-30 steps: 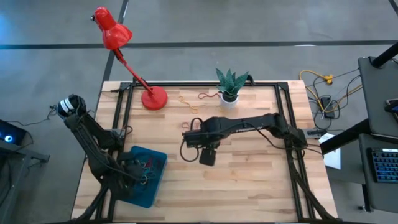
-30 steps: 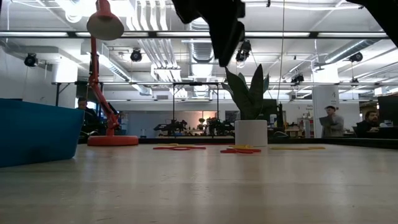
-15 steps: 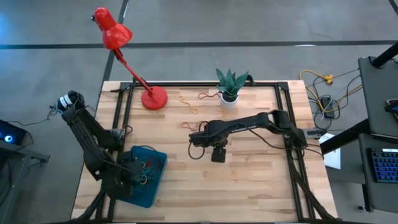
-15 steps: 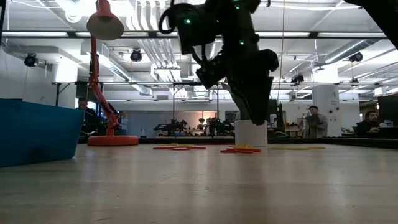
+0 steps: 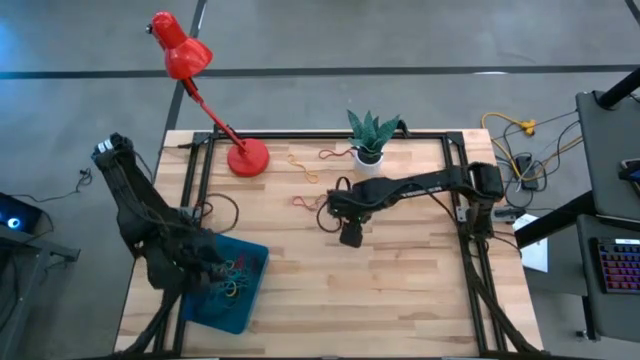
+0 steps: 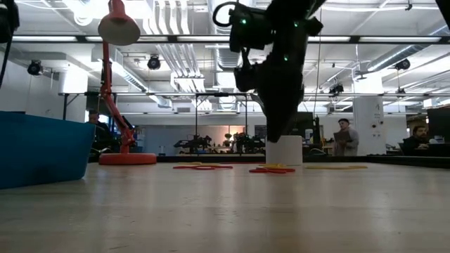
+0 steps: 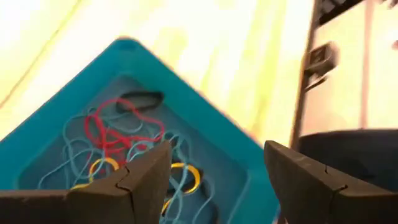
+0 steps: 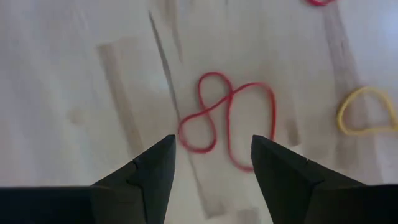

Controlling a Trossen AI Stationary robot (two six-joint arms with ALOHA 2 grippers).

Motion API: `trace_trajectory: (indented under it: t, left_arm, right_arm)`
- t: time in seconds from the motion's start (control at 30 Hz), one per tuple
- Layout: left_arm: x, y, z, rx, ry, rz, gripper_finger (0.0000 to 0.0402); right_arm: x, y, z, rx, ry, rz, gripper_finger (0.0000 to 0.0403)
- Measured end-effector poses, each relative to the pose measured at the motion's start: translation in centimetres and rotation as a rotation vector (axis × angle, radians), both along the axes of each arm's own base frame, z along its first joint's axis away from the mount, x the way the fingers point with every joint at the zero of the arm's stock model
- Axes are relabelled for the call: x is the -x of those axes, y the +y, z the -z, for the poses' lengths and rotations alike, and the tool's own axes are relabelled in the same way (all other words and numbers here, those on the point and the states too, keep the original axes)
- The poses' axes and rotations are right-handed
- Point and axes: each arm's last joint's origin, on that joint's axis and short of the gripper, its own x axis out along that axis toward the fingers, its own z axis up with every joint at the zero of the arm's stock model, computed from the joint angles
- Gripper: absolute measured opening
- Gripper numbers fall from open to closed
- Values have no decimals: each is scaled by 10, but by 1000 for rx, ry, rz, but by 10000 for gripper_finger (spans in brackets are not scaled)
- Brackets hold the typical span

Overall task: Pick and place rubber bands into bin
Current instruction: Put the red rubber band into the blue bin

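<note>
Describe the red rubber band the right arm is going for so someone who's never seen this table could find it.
Start at the white plant pot at the wooden table's far edge. Come toward the table's middle to the open right gripper. Beside it lies the twisted red rubber band, folded into a figure-eight, alone, unlike the red and yellow bands near the pot.

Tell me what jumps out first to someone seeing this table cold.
The bright red lamp at the table's far left corner, then the teal bin near the front left, holding a tangle of rubber bands. Mid-table, the right hand hovers open over a twisted red band.
</note>
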Motion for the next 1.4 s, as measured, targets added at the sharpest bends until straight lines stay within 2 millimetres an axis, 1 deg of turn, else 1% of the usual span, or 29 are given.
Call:
trace_trajectory:
  t: [0.1, 0.17, 0.3, 0.43, 0.67, 0.93, 1.13, 1.23, 1.4]
  left_arm:
    - [4, 8, -6, 36, -34, -14, 239]
    - [5, 11, -8, 54, -46, -24, 239]
    - [6, 13, -11, 101, -50, -56, 239]
    - [5, 11, -9, 94, -43, -59, 239]
    - [0, 4, -4, 69, -27, -87, 239]
    - [-3, 0, 0, 65, -8, -105, 239]
    - [-1, 3, -3, 82, -18, -106, 239]
    - [0, 5, -4, 86, -28, -110, 239]
    - [0, 6, -5, 94, -35, -113, 239]
  right_arm:
    - [2, 1, 13, 28, -15, -59, 196]
    - [2, 1, 21, 30, -8, -67, 196]
    - [3, 1, 27, 36, -19, -78, 196]
    - [2, 1, 30, 49, -70, -116, 196]
    - [4, -6, 47, 52, -49, -132, 196]
    - [8, -14, 61, -38, -36, -104, 193]
    - [5, -10, 63, -27, -74, -92, 160]
    - [4, -2, 66, 27, -91, -117, 136]
    - [7, 10, 72, 49, -113, -142, 95]
